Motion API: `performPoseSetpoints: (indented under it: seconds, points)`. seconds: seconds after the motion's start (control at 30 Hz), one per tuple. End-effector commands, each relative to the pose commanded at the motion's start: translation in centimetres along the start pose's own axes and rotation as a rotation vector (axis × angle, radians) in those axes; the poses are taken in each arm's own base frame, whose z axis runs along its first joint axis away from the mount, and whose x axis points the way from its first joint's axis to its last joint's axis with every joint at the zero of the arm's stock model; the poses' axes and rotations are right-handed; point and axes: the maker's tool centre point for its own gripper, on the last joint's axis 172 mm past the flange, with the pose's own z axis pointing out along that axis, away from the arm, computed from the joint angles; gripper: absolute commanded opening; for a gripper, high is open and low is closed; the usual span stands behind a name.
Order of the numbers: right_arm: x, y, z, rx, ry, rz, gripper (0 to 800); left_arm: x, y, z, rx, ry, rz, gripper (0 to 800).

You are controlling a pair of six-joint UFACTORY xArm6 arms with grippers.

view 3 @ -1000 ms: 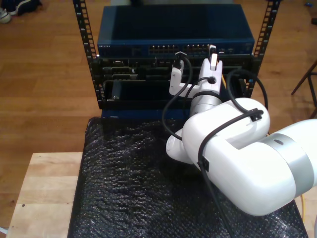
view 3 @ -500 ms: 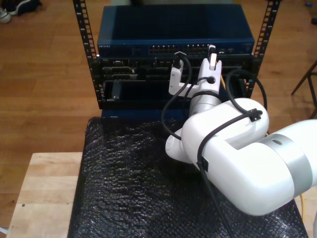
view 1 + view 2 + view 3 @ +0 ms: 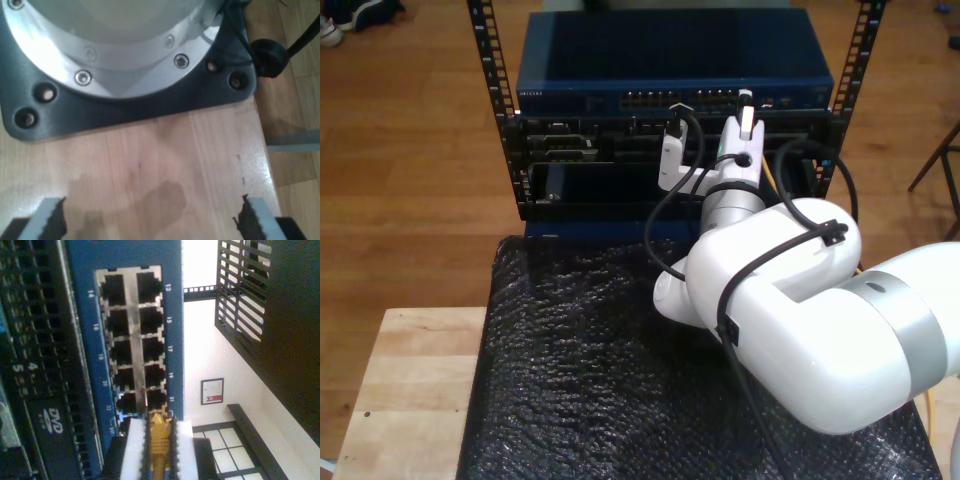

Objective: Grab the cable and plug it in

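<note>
1. The thin yellow-orange network cable (image 3: 159, 440) sits clamped between the two white pads of my second gripper (image 3: 159, 447). Its plug end points straight out ahead of the jaws, and the plug tip itself is too blurred to make out.
2. Key relation: the cable's long axis runs in line with the gripper's approach, aimed at the bank of dark square ports (image 3: 134, 340) in the front of the blue metal network switch (image 3: 85, 315). The tip sits just short of, or just at, the nearest port (image 3: 156, 399) of the bank (contact not clear from this view).
3. My judgement: what remains is a short straight push along that axis. The tip looks roughly lined up with that port column, so any side offset would need trimming first.
4. In the exterior view my second gripper (image 3: 732, 118) is up at the switch (image 3: 675, 65) in the black perforated-rail rack (image 3: 490, 90), just below the port row. A sliver of yellow cable (image 3: 768, 170) shows beside the wrist.
5. My first gripper (image 3: 150, 222) is well away, hovering over a pale wooden tabletop (image 3: 150, 165). Its serrated fingertips (image 3: 50, 220) are spread wide with nothing between them, beside a grey arm base plate (image 3: 125, 107), so the second arm is the one on the job.
</note>
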Motion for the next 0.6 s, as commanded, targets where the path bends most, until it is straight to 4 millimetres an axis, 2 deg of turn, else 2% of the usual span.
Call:
performPoseSetpoints:
  seconds: [0.2, 0.43, 0.5, 0.57, 0.6]
  points:
    - [0.04, -0.09, -0.02, 0.001, 0.002, 0.000, 9, 0.00, 0.00, 0.00, 0.000, 0.000, 0.000, 800]
    - [0.23, -0.10, -0.04, 0.000, 0.009, -0.001, 220, 0.00, 0.00, 0.00, 0.000, 0.000, 0.000, 800]
    - [0.39, -0.05, -0.05, -0.001, 0.014, -0.003, 259, 0.00, 0.00, 0.00, 0.000, 0.000, 0.000, 800]
    - [0.44, -0.15, -0.10, 0.000, 0.017, -0.004, 334, 0.00, 0.00, 0.00, 0.000, 0.000, 0.000, 800]
    - [0.42, -0.21, -0.13, 0.001, 0.018, -0.005, 344, 0.00, 0.00, 0.00, 0.000, 0.000, 0.000, 800]
